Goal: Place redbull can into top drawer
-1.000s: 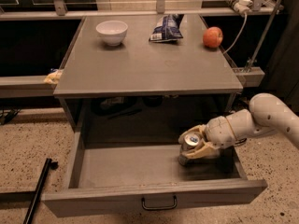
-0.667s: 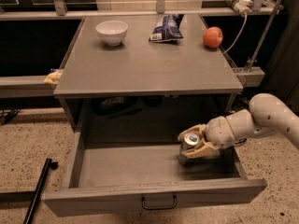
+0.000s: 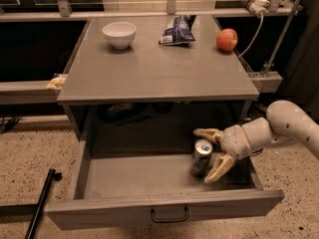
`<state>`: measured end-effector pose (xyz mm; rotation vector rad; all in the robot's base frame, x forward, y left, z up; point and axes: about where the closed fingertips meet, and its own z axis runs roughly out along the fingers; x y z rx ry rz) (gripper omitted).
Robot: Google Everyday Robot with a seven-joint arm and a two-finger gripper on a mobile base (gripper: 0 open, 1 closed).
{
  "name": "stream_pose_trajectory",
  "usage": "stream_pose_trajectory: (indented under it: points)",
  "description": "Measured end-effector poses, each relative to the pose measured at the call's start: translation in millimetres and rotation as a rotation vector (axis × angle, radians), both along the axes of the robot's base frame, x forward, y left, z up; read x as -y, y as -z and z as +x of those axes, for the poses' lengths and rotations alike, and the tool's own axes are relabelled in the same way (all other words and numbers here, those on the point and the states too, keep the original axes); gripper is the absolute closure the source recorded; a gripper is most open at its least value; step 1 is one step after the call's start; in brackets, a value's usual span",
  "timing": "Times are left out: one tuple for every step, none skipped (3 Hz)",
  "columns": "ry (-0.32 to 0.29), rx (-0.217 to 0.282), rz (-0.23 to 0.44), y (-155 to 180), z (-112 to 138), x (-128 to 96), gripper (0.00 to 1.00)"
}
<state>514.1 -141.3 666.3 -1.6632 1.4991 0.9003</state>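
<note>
Camera view shows you the gripper down inside the open top drawer, toward its right side, with its two fingers spread apart. You can see the redbull can standing upright on the drawer floor between them, silver top up; whether either finger touches it you cannot tell. Up on the table sit a white bowl, a blue snack bag and an apple, well apart from each other

Gripper in the top drawer, fingers spread around the upright redbull can, seemingly not touching.
</note>
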Motion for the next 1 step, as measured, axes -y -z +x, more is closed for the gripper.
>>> stream_pose_trajectory:
  points:
    - [0.0, 0.0, 0.0, 0.0, 0.0, 0.0, 0.0]
